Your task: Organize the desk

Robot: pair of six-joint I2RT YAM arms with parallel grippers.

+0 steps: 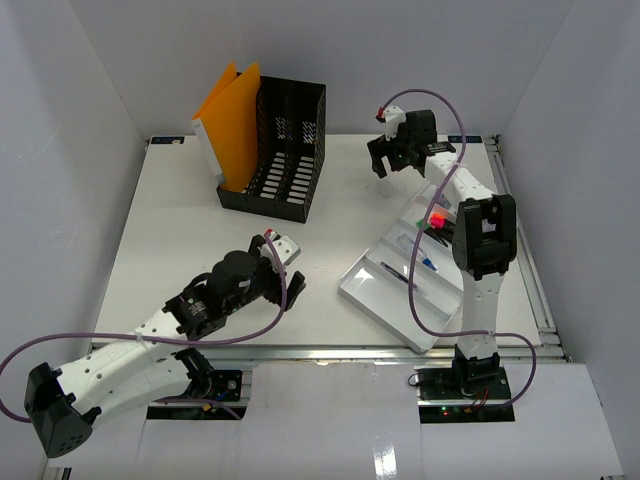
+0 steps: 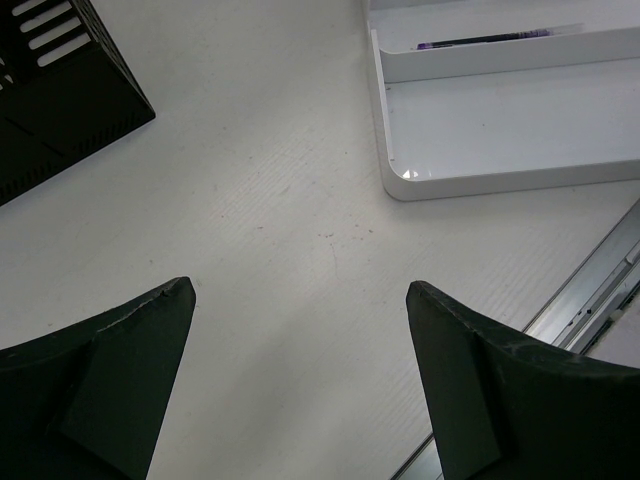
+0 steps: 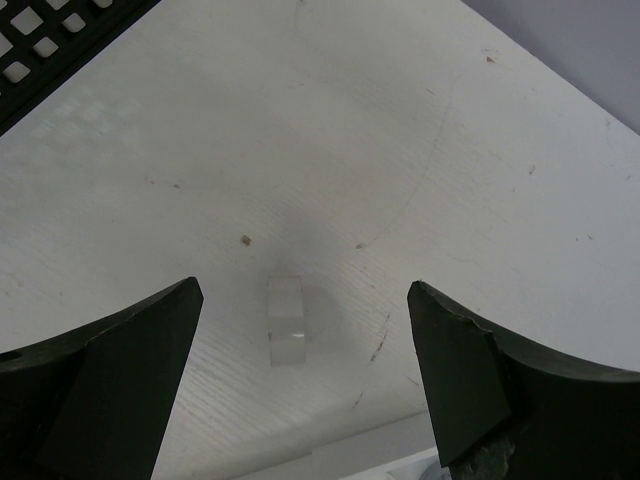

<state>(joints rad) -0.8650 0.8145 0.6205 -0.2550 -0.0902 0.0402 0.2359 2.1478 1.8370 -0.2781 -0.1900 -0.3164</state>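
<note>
The counter is a flat white rectangle with a faintly ribbed, lightly scuffed surface and a metal rail along its near edge. It fills the floor of a white-walled booth.

Toward the far edge, left of the middle, stands a black file rack with perforated mesh walls and slotted sides. Orange folders lean out of its left end, and a pale sheet sits against them.

At the near right corner a shallow white tray of smooth plastic lies turned at an angle, divided into long compartments. A dark pen lies in one of the middle compartments. Something small and red shows at the tray's far end, and the right arm rising over the tray hides part of it.

The left fingers hover near the middle of the near edge, between rack and tray, spread wide and empty over bare surface. The tray's rounded corner is just ahead of them.

The right fingers hang toward the far right corner, beyond the tray and right of the rack, also wide apart and holding nothing. Between them on the counter lies a small, pale, translucent block with squared edges, which neither finger touches.

Purple cables loop along both arms.
</note>
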